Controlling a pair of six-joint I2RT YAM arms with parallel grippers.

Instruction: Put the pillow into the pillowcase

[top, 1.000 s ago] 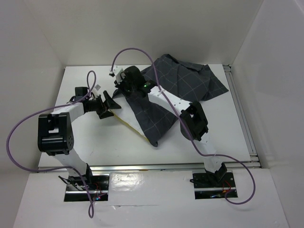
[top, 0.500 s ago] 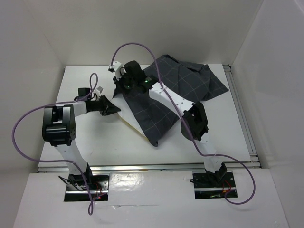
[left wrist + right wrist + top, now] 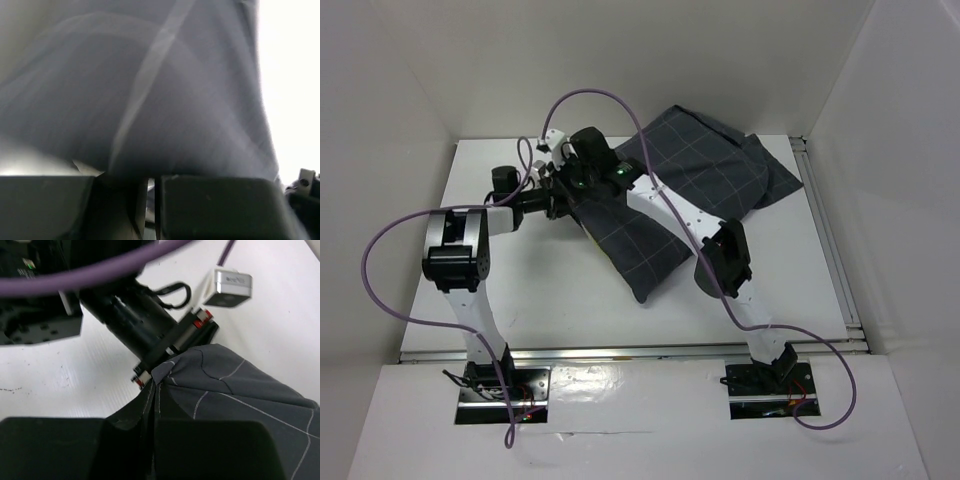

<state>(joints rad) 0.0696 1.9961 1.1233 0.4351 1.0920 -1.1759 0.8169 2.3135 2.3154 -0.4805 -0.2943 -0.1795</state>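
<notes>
The pillowcase (image 3: 670,200) lay diagonally across the white desk (image 3: 540,300), bunched toward the far right corner, with its near end pointing at the arm bases. The left fingers (image 3: 215,205) were narrow, pinching the pillowcase's far-left edge. The right fingers (image 3: 210,450) were clamped on a fold of cloth just beside them.

Left arm (image 3: 470,300) is reaching forward and to the right, elbow raised, forearm running level. Left gripper (image 3: 152,182) is pointing right, jaws drawn nearly together. Right arm (image 3: 670,205) is stretching forward-left. Right gripper (image 3: 152,427) is sitting just beside the left one, jaws clamped on the pillowcase (image 3: 240,395).
</notes>
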